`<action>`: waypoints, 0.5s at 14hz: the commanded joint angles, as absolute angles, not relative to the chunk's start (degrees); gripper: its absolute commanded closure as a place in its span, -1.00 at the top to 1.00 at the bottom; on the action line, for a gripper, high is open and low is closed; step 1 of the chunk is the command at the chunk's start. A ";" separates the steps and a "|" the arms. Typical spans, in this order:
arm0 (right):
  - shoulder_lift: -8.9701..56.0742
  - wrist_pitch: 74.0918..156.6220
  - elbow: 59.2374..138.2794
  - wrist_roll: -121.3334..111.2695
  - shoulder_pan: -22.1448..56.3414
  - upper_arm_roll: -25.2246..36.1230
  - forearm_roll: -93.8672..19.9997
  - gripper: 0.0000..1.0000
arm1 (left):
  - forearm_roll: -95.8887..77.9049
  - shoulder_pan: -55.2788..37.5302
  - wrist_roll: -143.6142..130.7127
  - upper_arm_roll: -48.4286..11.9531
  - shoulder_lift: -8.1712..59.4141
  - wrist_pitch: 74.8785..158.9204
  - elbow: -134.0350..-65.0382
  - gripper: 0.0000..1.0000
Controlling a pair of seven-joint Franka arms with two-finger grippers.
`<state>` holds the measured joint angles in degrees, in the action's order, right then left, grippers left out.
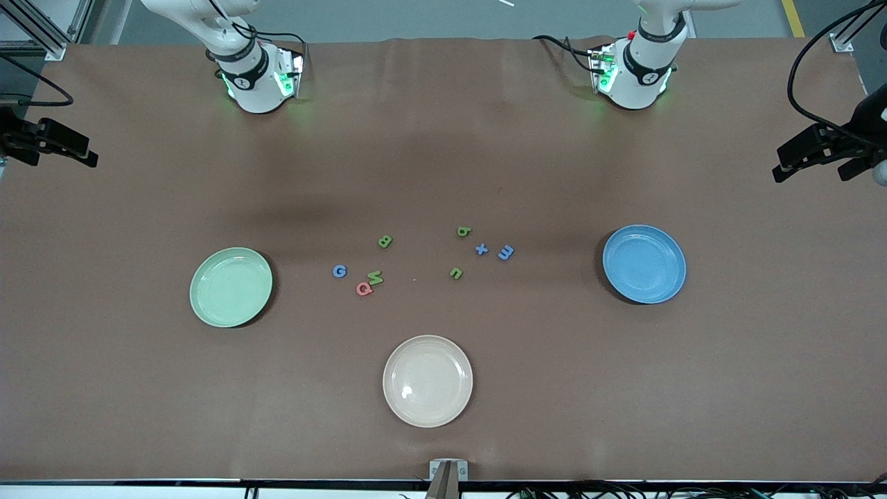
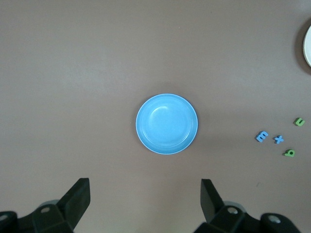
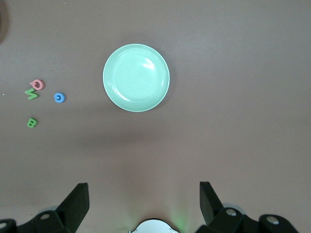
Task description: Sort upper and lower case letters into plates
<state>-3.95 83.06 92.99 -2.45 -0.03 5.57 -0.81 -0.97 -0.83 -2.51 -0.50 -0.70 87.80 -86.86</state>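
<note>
Both our end effectors, left end effector (image 2: 143, 204) and right end effector (image 3: 143, 204), hang released high over the table; capitals (image 1: 361, 267) lie toward the right arm's green plate (image 1: 231, 287), nearer that arm.

Open table (image 1: 443, 159) around clustered letters (image 1: 374, 277)

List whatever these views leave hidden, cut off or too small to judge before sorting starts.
- Front view: both grippers are partly out of frame, cut off by the side edges.
- Left wrist view: left gripper open, its body cut off by the picture edge; round cream-beige plastic plate clipped at the edge.
- Right wrist view: right gripper open, likewise cut off.
- Front view: small green letter too small to tell its case.
</note>
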 commanded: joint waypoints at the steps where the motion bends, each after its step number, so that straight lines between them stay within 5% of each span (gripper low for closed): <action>1: -6.06 84.11 95.45 -1.49 0.35 5.54 0.09 1.00 | -1.93 -0.44 -2.11 -0.62 -1.41 86.49 -87.19 1.00; 7: -8.61 86.66 99.32 -1.49 0.26 5.62 -0.35 1.00 | -2.11 -0.44 -3.07 -0.62 -0.53 86.40 -87.45 1.00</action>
